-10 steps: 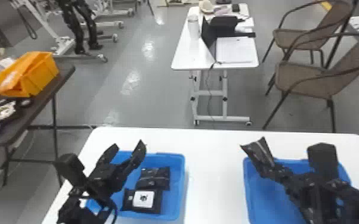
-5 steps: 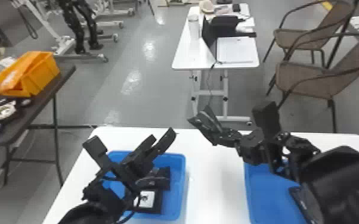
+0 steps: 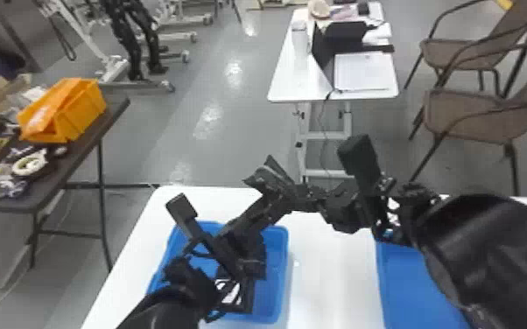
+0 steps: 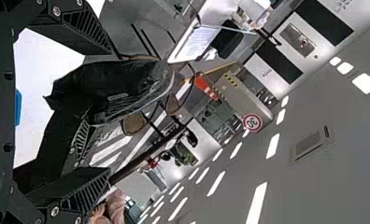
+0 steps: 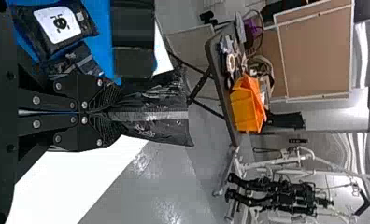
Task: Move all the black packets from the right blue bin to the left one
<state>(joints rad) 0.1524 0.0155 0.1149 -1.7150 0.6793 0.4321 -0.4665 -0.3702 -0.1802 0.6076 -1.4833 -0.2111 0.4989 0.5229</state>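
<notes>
The held packet [image 5: 157, 126] has just crossed from above the right bin [image 3: 411, 280] to the far right side of the left bin [image 3: 284, 271], so this transfer looks well past its midpoint, though the packet is still in the air. It is pinched by one end in the right tool [image 5: 96, 112], whose fingers are closed together, with the loose end sticking out past the tips. Over the same stretch the left tool [image 4: 109, 112] has shifted right from above the left bin to meet it; its fingers are spread wide, and the left wrist view shows the packet in the space between them, seemingly ungripped by them. That suggests either a handover or a tight pass; if it is a handover, the left fingers should close before the right ones let go, and if not, the left arm probably needs to back off so it does not snag the soft wrap. Below, a white-labelled packet [image 5: 58, 25] and a second packet [image 5: 82, 60] already lie in the left bin, side by side. The right arm covers much of the right bin on the bench [image 3: 330, 280], so I cannot tell how many packets remain there.
</notes>
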